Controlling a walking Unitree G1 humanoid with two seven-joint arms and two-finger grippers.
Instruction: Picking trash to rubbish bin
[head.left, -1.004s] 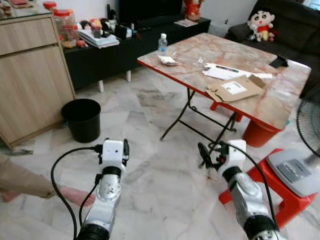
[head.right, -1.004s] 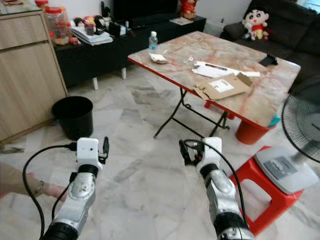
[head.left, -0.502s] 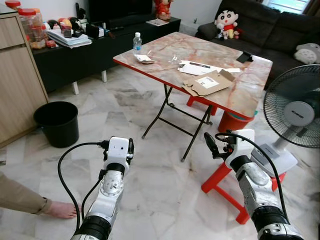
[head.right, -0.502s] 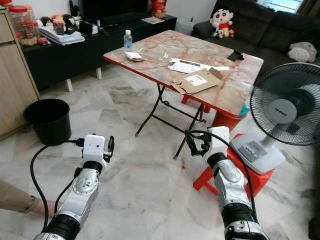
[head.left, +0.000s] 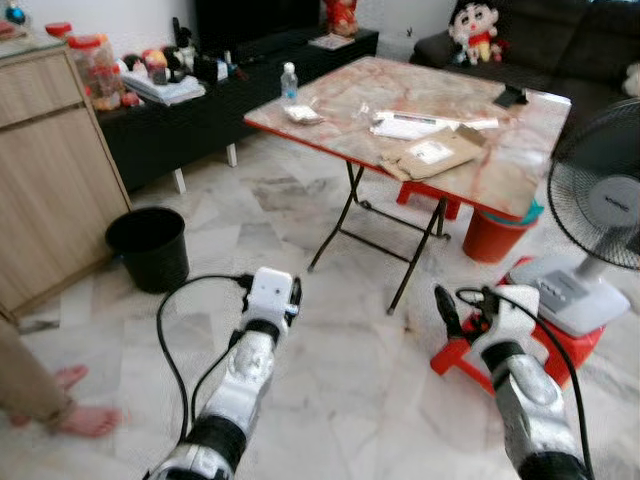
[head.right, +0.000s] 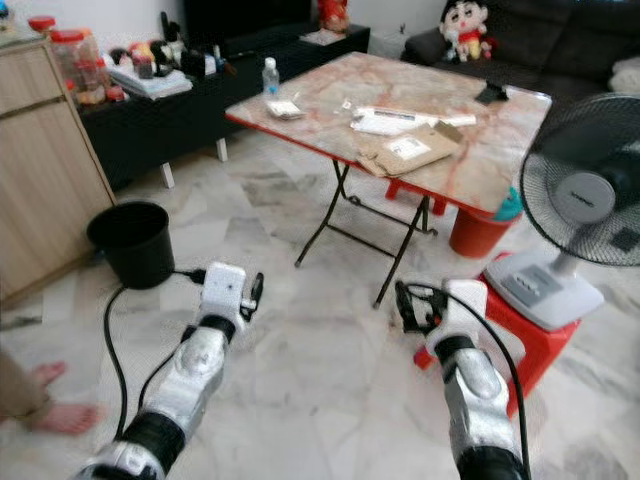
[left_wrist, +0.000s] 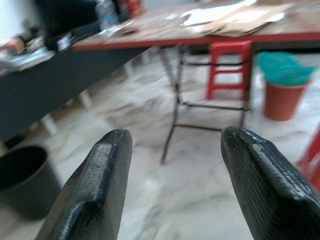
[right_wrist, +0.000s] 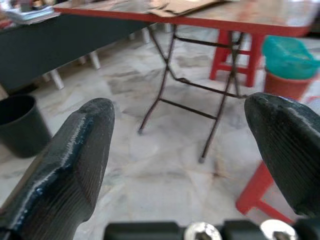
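From the head views, the trash is lying on the table (head.left: 520, 170): a flattened cardboard piece (head.left: 432, 154), papers (head.left: 405, 126) and a small wrapper (head.left: 301, 113), all probably light and bendable, so an overhanging edge is looking best to pinch; the black bin (head.left: 149, 247) is standing well apart. In the wrist views, the left tool (left_wrist: 172, 175) and the right tool (right_wrist: 185, 165) are both spreading wide and carrying nothing.
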